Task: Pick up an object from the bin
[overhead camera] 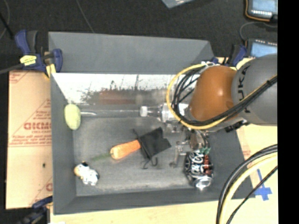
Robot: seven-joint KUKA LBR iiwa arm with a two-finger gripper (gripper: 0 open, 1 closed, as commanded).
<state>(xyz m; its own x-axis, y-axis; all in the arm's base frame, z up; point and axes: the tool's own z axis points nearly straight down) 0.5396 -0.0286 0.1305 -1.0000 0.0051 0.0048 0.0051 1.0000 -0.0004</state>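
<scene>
The grey bin (63, 139) takes up the middle of the camera view; its floor is mostly bare, with 6 loose things spread across it. The arm (254, 90) reaches in from the right, an orange cover (210, 94) on its wrist ringed by black and yellow cables (180, 85). Below the cover the pincer (186, 157) hangs low over the front right part of the floor; its 2 fingers (179, 152) look spread, with bare floor and no thing between them. A clear bottle (152, 111) lies along the back wall, cap to the left, its body partly under the wrist. A crushed can (198, 169), black with red and white print, lies in the front right corner, just right of the pincer and nearest to it. A black cloth (154, 143), crumpled, lies just left of the pincer. An orange carrot (125, 149) with a thin green stem touches the cloth's left edge. A pale green oval (72, 116) sits by the left wall; a white toy (87, 173) with dark and yellow marks lies in the front left corner, well apart from the pincer.
</scene>
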